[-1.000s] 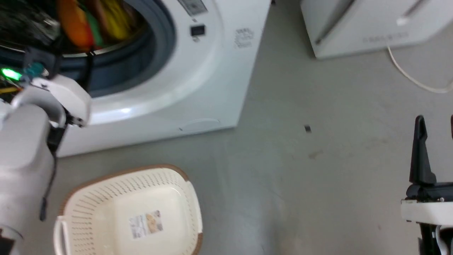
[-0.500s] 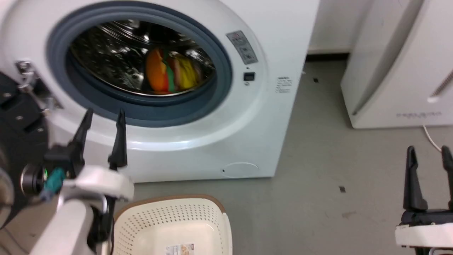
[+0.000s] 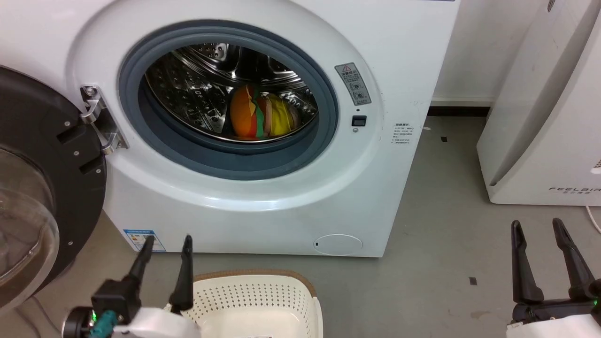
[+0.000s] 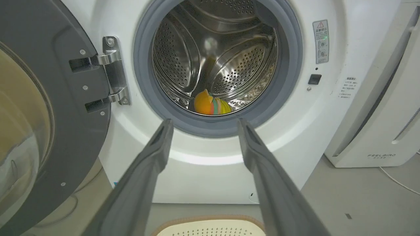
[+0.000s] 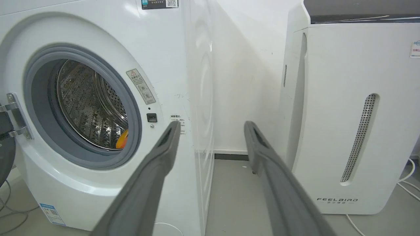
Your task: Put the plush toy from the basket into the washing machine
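Plush toy [image 3: 260, 117] lies inside the washing machine [image 3: 281, 216], on the bottom of the shiny steel drum [image 3: 197, 89] just behind the grey gasket [image 3: 235, 164]. Its orange part is to the left, a green strip is in the middle and the yellow is to the right. The machine's black-framed glass door [image 3: 51, 164] stands swung open on its hinge [image 3: 101, 119] at the left of the opening. On the grey floor [image 3: 446, 244] before the machine sits the cream basket [image 3: 256, 274] with its brown rim, near the machine's front but apart from it; its nearer part is cut off by the head view's lower edge. The left gripper [image 3: 168, 240] hovers by the basket's far left edge, its two dark fingers aimed toward the opening and spread apart with nothing between them. The right gripper [image 3: 536, 223] is well off to the right over bare floor, fingers likewise parted and holding nothing, in front of the white FEELBIRD appliance [image 3: 549, 141] that stands beside the washing machine.
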